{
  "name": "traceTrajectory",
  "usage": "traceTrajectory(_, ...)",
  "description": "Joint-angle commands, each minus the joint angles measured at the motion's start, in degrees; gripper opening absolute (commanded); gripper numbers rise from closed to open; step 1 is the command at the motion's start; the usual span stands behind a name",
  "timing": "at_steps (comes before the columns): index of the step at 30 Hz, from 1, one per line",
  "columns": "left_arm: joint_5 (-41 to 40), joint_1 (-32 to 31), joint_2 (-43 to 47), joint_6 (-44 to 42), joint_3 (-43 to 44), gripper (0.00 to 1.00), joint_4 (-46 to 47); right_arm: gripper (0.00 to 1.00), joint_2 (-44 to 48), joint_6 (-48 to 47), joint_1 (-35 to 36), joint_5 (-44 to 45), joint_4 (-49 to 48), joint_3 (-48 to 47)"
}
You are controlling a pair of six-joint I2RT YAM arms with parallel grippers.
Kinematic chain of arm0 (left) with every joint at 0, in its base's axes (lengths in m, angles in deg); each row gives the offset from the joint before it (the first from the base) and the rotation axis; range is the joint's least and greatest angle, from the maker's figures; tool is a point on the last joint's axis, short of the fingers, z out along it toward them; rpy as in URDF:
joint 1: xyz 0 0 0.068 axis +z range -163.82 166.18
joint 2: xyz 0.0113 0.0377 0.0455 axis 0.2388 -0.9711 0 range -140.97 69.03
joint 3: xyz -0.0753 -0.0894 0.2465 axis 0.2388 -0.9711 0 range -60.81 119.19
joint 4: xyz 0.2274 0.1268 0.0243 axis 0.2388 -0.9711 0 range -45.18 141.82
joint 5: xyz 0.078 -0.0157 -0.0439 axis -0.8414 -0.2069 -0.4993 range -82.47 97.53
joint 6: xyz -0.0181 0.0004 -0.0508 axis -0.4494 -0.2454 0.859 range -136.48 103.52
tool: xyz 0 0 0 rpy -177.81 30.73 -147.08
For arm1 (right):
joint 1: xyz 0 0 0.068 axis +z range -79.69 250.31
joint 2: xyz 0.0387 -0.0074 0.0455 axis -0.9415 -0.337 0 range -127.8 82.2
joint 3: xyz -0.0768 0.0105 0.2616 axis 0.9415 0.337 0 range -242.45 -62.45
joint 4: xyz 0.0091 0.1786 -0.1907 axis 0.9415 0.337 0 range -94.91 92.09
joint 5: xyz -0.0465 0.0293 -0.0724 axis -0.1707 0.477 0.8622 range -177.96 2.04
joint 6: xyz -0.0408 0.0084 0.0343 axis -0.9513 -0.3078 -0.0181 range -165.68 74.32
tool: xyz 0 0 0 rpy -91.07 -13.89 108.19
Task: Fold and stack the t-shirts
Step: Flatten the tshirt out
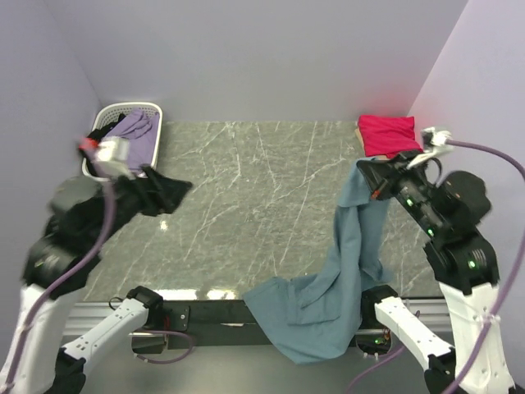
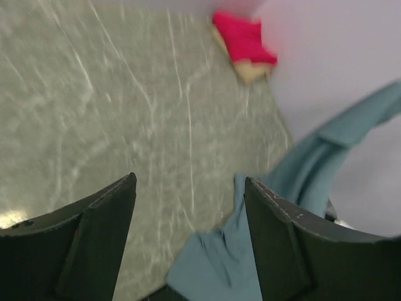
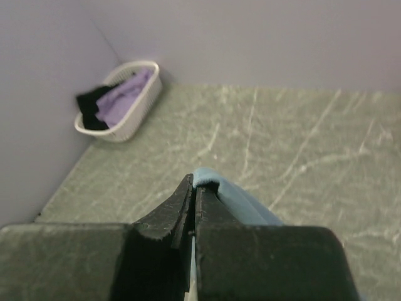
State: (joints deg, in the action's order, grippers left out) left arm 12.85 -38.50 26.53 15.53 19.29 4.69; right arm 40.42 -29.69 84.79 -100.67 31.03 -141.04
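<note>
One-handed hold: clamping blue shirt [image 1: 328,287] by its edge in right gripper [image 3: 193,188], raised so cloth hangs across the table [image 1: 246,180] and off its near edge, probably for spreading flat. Spread wide and empty near the basket [image 1: 156,111]: left gripper [image 2: 188,188]. Stacked far right: pink shirt [image 1: 387,134] on beige shirt [image 2: 254,74].

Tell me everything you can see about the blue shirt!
The blue shirt is dusty teal, plain soft cloth, unfolded and wrinkly. The right gripper is shut on one edge and holds it up, so it hangs in a long twisted strip. Its lower part spreads in a crumpled heap at the near edge of the table and droops over the front. The left gripper is open and apart from it.
</note>
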Motion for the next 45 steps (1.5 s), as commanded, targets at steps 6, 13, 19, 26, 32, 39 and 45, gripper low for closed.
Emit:
traceTrajectory(6,29.9,-0.5,3.6,8.9,-32.2,0.75,28.2,0.0,0.5,-0.7,0.3,1.8,-6.1,0.7)
traceTrajectory(13,30.0,-4.0,2.8,12.9,-40.2,0.76,31.1,0.0,-0.5,-0.1,0.3,0.9,-6.9,1.8)
traceTrajectory(19,16.5,-10.3,-4.2,13.1,-41.3,0.69,29.6,0.0,-0.6,1.0,0.3,0.1,-8.2,3.7)
traceTrajectory(26,-11.7,-25.4,-28.6,14.7,-28.6,0.61,20.1,0.0,-1.0,0.4,0.3,0.6,-7.8,3.9)
traceTrajectory(32,-17.4,-40.2,-39.6,22.9,-22.8,0.51,17.3,0.0,-0.4,0.1,0.4,2.1,-7.2,4.4)
traceTrajectory(39,-14.7,-46.0,-37.7,26.7,-21.6,0.55,20.2,0.0,0.1,0.0,0.4,2.2,-6.8,5.2)
traceTrajectory(45,-10.1,-46.8,-39.3,25.7,-21.6,0.55,26.6,0.0,0.9,0.1,0.4,2.1,-6.6,6.4)
